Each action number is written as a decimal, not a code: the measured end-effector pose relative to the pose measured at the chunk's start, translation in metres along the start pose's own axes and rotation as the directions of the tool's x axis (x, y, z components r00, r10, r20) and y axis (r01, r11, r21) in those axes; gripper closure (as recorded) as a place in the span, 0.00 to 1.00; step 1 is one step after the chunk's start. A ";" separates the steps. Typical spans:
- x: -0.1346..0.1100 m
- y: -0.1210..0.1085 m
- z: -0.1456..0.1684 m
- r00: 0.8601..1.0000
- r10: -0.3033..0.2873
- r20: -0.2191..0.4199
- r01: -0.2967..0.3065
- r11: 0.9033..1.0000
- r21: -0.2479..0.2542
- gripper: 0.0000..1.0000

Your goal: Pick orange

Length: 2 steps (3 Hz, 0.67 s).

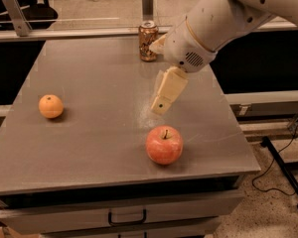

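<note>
On the left side of the grey table (99,68), close to its left edge, sits the orange (50,106), small and round, resting on the bare surface and touching nothing else. Over the middle of the table, somewhat to the right, hangs the gripper (160,104), a cream-coloured piece that slants down and to the left from the thick white arm (213,24), which reaches in from the upper right corner. Its tip is above the table top, well apart from the orange and much nearer to the apple (164,145). The apple stands with its stem up near the front edge, just below the gripper in this view. Whether the gripper is wide or narrow cannot be told from this angle. At the far edge of the table stands a brown-gold drink can (148,40), upright, just to the left of the arm's wrist. Under the table top is a drawer with a dark handle (126,216), and a black cable (280,165) lies on the speckled floor at the right
</note>
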<state>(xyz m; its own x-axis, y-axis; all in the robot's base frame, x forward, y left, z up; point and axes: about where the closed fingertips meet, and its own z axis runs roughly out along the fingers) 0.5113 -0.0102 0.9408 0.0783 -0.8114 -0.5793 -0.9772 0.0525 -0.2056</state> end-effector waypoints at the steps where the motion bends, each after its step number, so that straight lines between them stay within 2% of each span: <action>1: -0.003 -0.004 0.003 1.000 0.002 0.026 -0.002 1.000 0.002 0.00; 2: -0.034 -0.006 0.053 0.993 0.017 0.121 -0.011 0.999 -0.048 0.00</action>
<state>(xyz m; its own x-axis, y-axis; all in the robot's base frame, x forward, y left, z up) 0.5252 0.0477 0.9199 0.0849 -0.7342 -0.6736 -0.9864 0.0335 -0.1608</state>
